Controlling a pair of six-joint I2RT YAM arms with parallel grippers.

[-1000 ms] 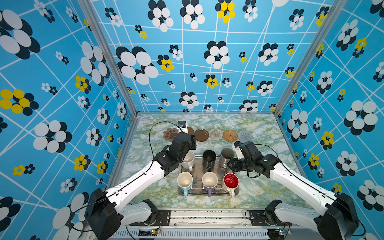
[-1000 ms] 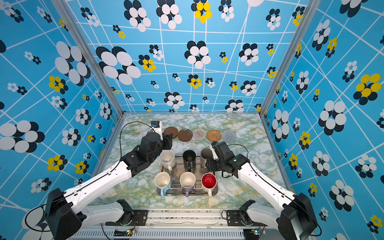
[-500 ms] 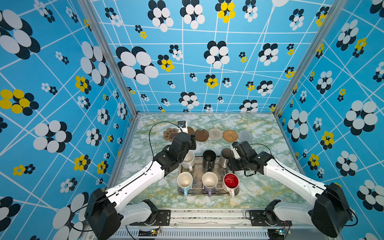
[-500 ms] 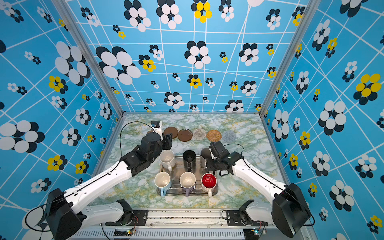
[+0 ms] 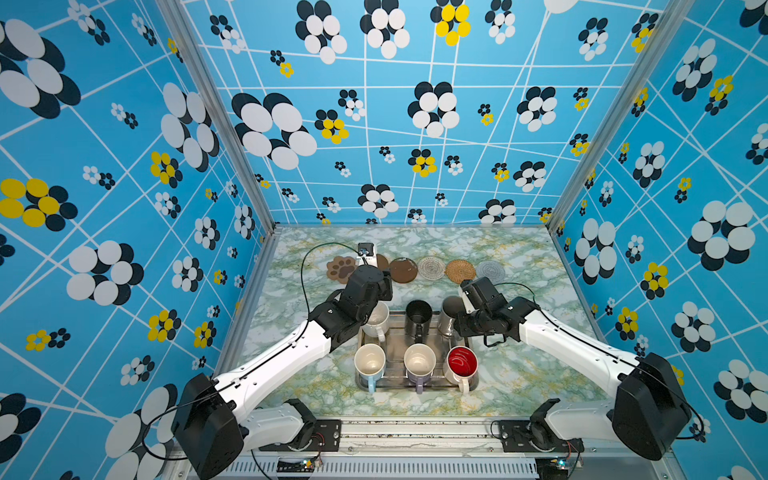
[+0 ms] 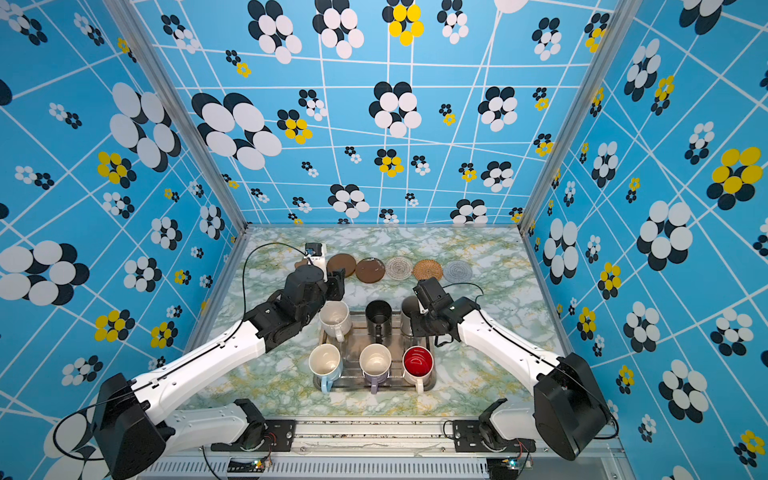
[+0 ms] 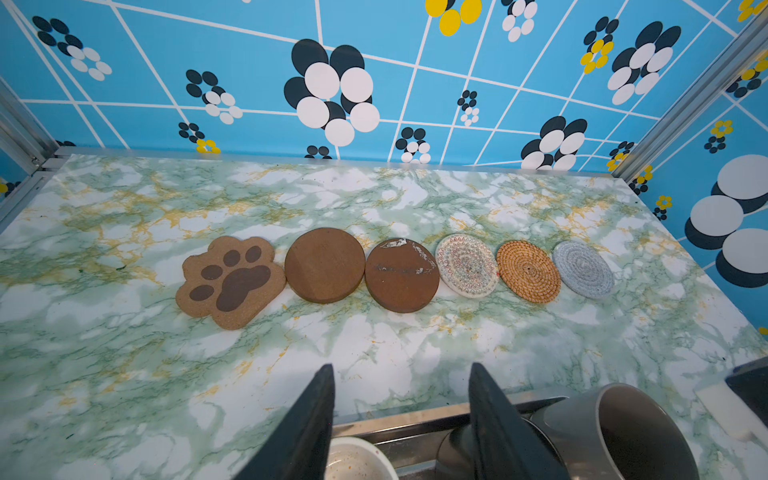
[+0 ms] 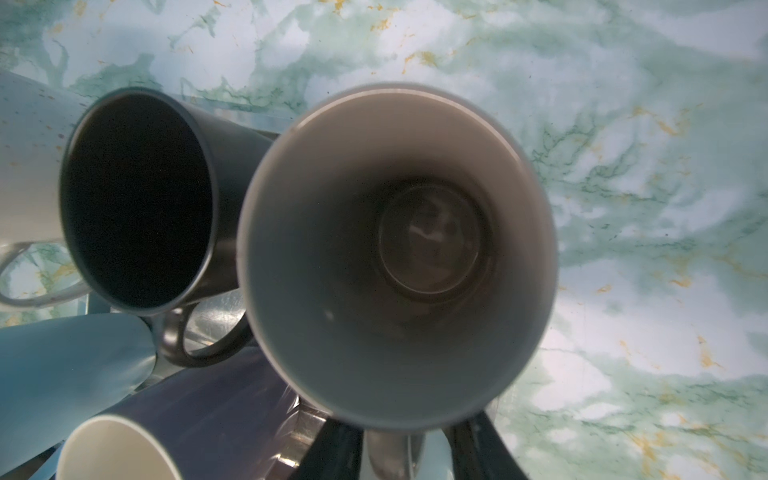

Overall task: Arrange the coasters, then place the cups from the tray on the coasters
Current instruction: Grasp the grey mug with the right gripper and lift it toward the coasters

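Observation:
Six coasters lie in a row at the back: paw [image 7: 230,282], two brown discs [image 7: 324,266] [image 7: 402,276], white crochet [image 7: 466,266], rattan [image 7: 528,270] and pale grey [image 7: 583,269]. The silver tray [image 5: 415,384] holds all the cups: white speckled [image 5: 376,322], black [image 5: 418,316], grey-beige [image 5: 449,316], light blue [image 5: 370,365], lilac [image 5: 419,363] and red-inside [image 5: 461,363]. My left gripper [image 7: 401,374] hangs open above the tray's far edge, over the speckled cup. My right gripper [image 8: 405,436] straddles the grey-beige cup's handle [image 8: 386,457], with a gap still showing on one side.
Blue flowered walls close in the marble table [image 5: 519,374] on three sides. The left wrist hides part of one brown disc in both top views. Bare marble lies between the coaster row and the tray, and to the tray's left and right.
My right arm has swung left to the grey-beige cup, and its jaws have narrowed around the handle. The left arm has stayed where it was.

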